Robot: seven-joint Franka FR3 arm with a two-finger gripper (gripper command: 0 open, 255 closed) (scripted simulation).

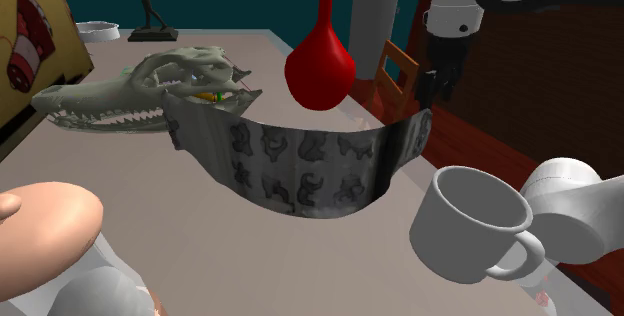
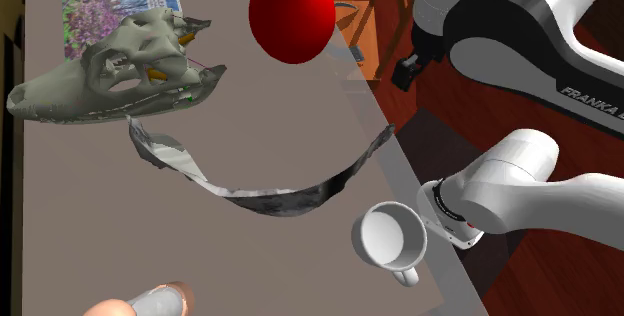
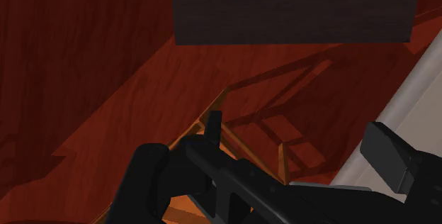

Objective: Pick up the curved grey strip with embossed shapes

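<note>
I'm seeing the fingers (image 3: 389, 153) standing wide apart, holding nothing, and hanging just past the desk's (image 1: 120, 199) edge at the shoulder view's right. The curved grey strip (image 1: 300, 159) is standing on its long edge between the skull (image 1: 150, 89) and the white mug (image 1: 470, 226), with its bend propping it upright. Its right end is lying nearest the fingers, so I'm judging that thin wall the place to pinch.

Soft even light, faint shadows, wrist view dim and reddish
</note>
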